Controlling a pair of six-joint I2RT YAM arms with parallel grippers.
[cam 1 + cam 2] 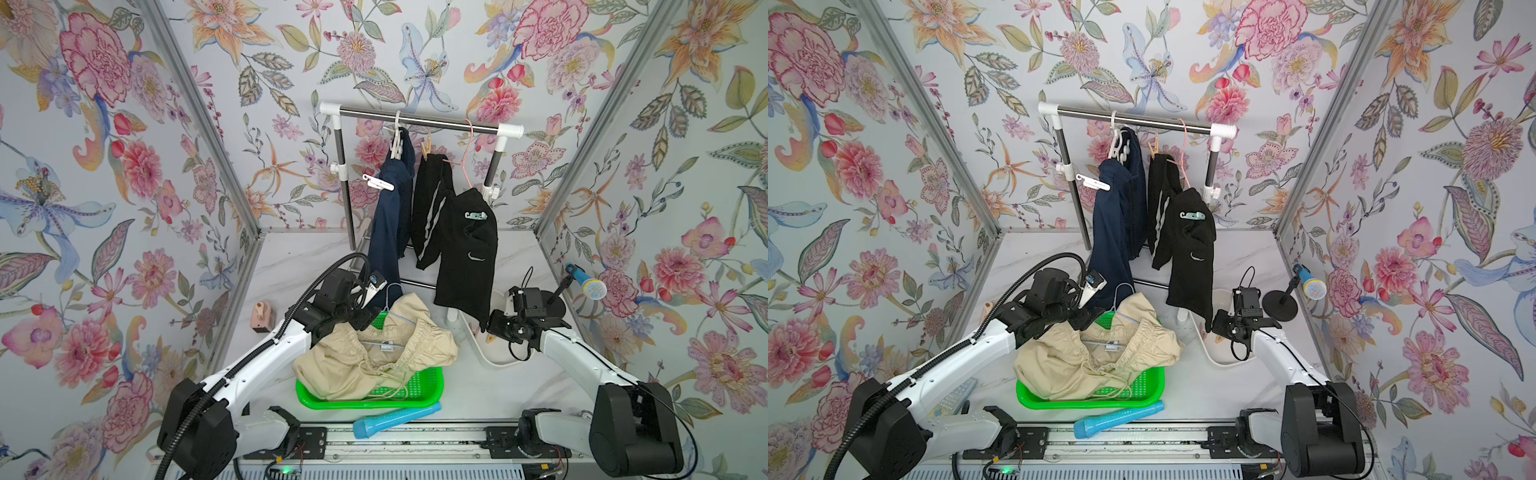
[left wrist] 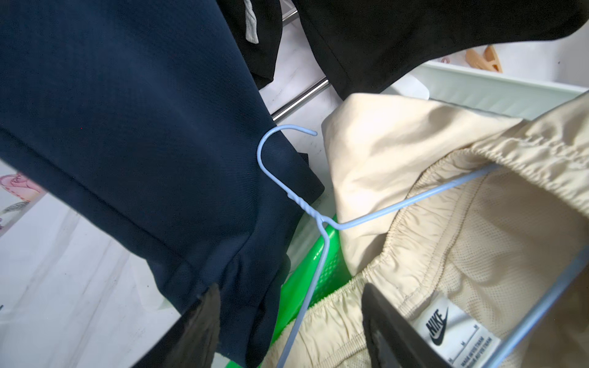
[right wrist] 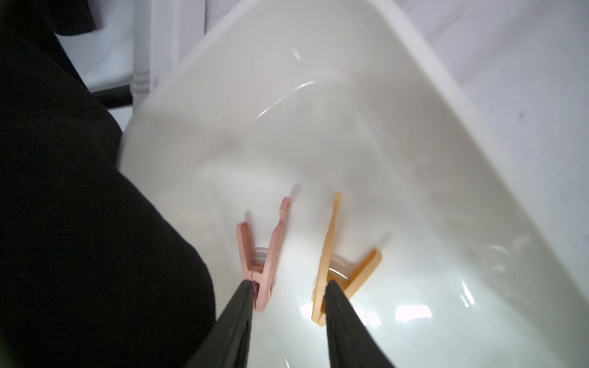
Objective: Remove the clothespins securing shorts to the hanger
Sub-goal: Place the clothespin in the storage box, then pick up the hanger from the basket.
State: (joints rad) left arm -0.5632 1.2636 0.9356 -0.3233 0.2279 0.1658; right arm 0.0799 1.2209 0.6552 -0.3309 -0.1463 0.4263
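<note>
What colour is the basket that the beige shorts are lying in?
The basket is bright green. It shows best in a top view.

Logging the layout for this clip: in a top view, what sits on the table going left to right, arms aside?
Leftmost first: small pink object → green basket → white tray → blue microphone. Left out, since they overlap the basket: cream shorts, blue tube.
</note>
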